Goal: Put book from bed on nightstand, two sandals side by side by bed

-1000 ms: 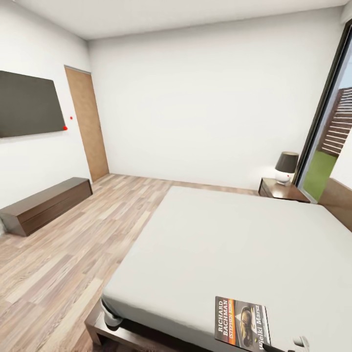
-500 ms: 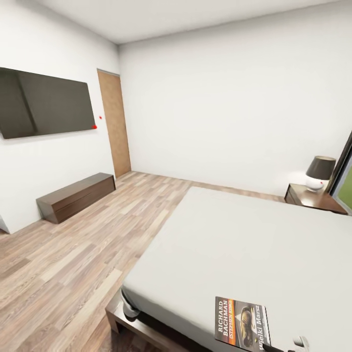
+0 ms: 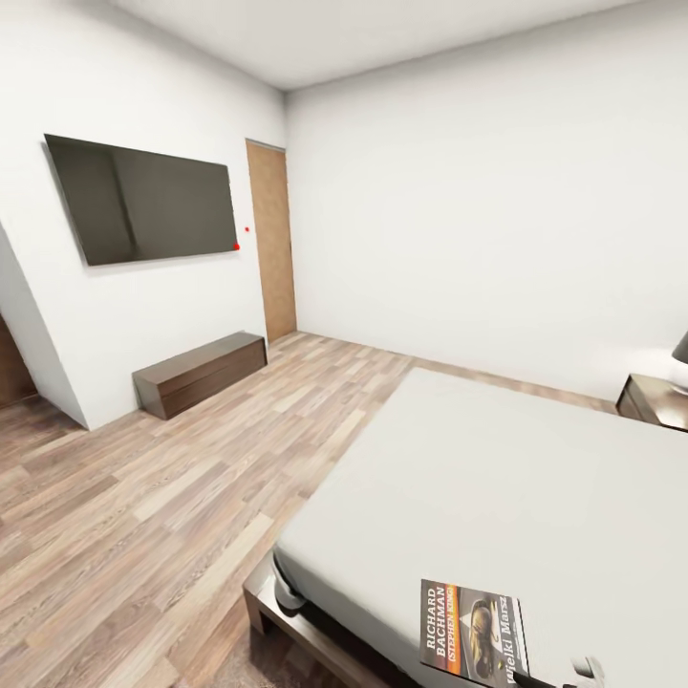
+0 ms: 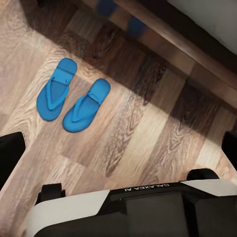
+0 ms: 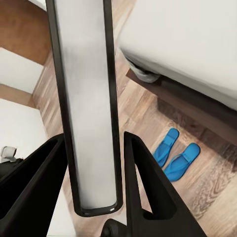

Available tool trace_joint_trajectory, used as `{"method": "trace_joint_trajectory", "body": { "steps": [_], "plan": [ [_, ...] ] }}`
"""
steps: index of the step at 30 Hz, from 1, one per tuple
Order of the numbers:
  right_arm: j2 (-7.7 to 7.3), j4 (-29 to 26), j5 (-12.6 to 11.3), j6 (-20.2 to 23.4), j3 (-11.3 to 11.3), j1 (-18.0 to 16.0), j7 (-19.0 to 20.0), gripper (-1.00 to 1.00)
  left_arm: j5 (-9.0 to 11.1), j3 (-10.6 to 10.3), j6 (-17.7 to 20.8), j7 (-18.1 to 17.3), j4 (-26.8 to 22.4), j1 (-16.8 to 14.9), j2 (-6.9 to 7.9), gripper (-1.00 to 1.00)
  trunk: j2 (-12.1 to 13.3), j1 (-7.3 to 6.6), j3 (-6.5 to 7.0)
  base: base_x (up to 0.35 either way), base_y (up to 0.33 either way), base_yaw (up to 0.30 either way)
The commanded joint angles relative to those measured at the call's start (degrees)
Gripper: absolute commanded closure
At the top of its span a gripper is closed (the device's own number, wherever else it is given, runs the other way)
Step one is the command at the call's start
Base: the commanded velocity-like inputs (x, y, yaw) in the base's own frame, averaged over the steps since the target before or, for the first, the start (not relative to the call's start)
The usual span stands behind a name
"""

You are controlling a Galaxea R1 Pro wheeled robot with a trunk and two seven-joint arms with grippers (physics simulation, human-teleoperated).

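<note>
White walls and a wood-plank floor [image 3: 143,516] surround the bed [image 3: 497,478]. The right tool [image 5: 94,148] grips the book [image 3: 473,631], held above the mattress corner. The 2 sandals [image 4: 73,101] lie side by side beside the bed frame. I cannot tell the left tool's opening.

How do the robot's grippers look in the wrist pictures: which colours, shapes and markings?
In the right wrist view, the right gripper has two black, wedge-shaped fingers with long triangular cut-outs. In the left wrist view, the left gripper shows black finger tips at the picture's sides, and a body in black and white panels, with small white "GALAXEA AI" lettering, seen upside down.
</note>
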Motion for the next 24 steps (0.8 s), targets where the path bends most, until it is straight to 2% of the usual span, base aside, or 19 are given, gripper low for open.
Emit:
{"method": "trace_joint_trajectory", "body": {
  "steps": [1, 24],
  "plan": [
    [0.00, 0.2, -0.4, -0.2, 0.1, -0.1, 0.2, 1.00, -0.1, 0.4, -0.1, -0.3, 0.1, -0.1, 0.01, -1.00, -0.1, 0.02, -0.10, 0.000, 0.000, 0.295],
    [0.00, 0.2, -0.4, -0.2, 0.1, -0.1, 0.2, 1.00, -0.1, 0.4, -0.1, -0.3, 0.1, -0.1, 0.01, -1.00, -0.1, 0.02, -0.10, 0.000, 0.000, 0.295]
  ]
}}
